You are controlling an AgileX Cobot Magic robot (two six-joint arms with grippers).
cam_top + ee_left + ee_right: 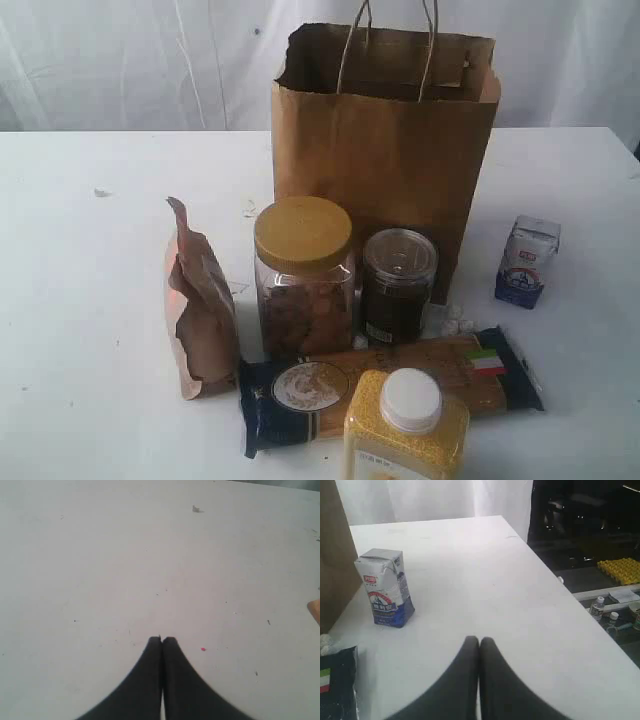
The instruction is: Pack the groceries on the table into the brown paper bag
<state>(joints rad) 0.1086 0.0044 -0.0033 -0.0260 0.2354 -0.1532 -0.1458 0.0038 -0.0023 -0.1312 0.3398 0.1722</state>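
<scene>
Packing looks not yet begun: the left pincer (161,639) and right pincer (479,639) hang closed and empty over the bench (80,300), the groceries (303,270) cluster before the brown paper bag (385,150), its inside hidden, so the right must open toward the nearby small white-blue carton (385,587).

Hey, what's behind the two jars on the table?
The brown paper bag stands upright behind the gold-lidded jar and the smaller dark jar. They cover part of its lower front; whether anything lies inside cannot be seen.
</scene>
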